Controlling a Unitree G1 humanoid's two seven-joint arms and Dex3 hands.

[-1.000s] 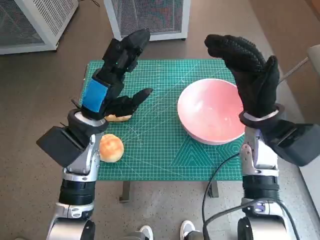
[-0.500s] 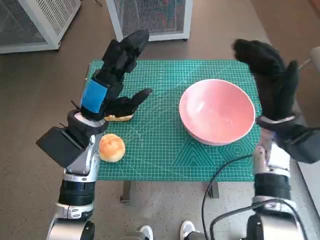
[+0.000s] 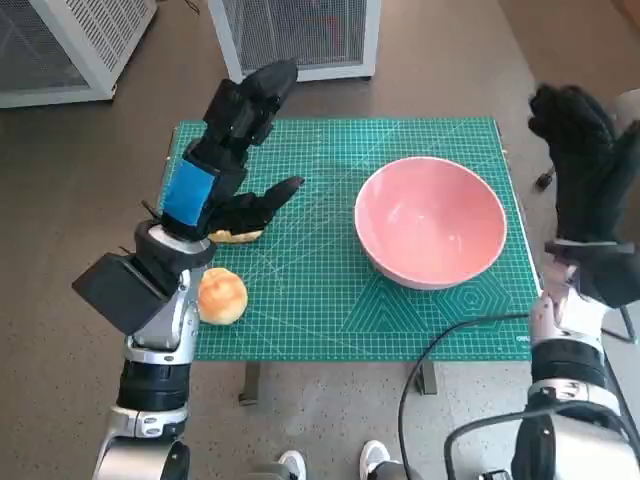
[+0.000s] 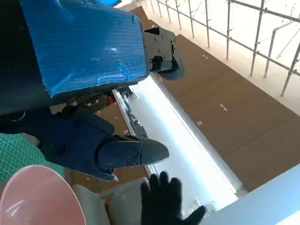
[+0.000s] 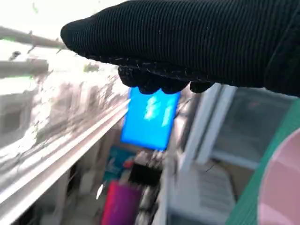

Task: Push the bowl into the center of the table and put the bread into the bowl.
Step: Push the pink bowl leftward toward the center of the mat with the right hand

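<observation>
- Now the right robot hand (image 3: 585,170), which a second ago hovered over the bowl's right rim, has swung out past the bench's right edge; fingers spread, it holds nothing.
- So the pushing looks yet to begin: the pink bowl (image 3: 430,220) has not shifted and sits right of the bench's centre.
- One round bread (image 3: 222,296) lies at the left edge; another bread piece (image 3: 237,236) is half hidden under the raised, empty, open left robot hand (image 3: 225,160).
- A green cutting mat (image 3: 330,290) covers the bench.
- Beyond, white mesh cabinets (image 3: 300,35) stand on brown floor.
</observation>
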